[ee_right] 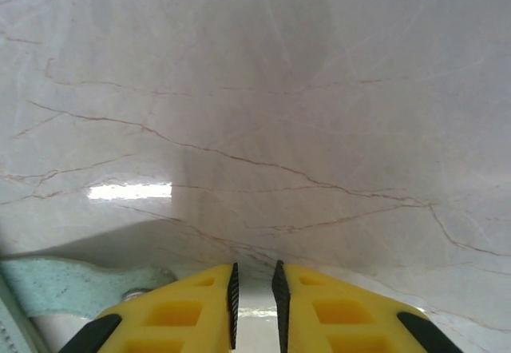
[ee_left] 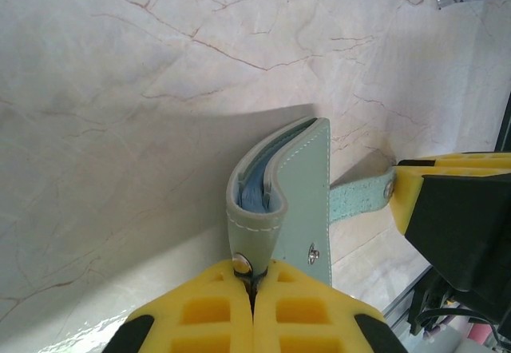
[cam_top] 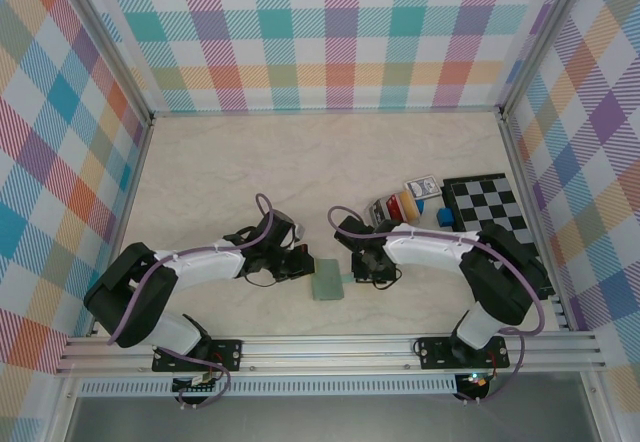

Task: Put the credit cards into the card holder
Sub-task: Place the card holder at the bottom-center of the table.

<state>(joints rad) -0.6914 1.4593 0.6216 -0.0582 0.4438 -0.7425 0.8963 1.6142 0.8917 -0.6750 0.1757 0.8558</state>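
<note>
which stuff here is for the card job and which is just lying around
For the job: card holder, credit cards.
Lying about: playing-card pack, checkerboard, small blue thing.

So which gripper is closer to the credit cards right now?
Right. The right gripper is just near-side and left of the credit cards; the left gripper is farther left, shut on the card holder.

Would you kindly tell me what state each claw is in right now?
Left claw: closed on the card holder.
Right claw: slightly open, holding nothing; the holder's strap lies beside it.
</note>
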